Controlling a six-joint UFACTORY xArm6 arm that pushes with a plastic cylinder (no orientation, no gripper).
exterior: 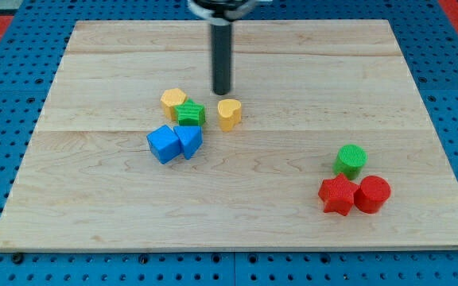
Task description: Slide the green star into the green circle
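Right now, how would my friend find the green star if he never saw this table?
Look at the wooden board and find the bunch of blocks left of its middle. The green star sits at that bunch's top, touching the yellow hexagon, above two blue blocks. It is the bunch's only green piece; my tip is at its upper right.

Over on the left, a yellow hexagon block (173, 100), with a yellow heart block (229, 114) farther right. Nearer, a blue cube (164, 144) touches a blue triangular block (189, 141). Near right: red star (337, 195) against red cylinder (372, 194), all on the wooden board (94, 206).
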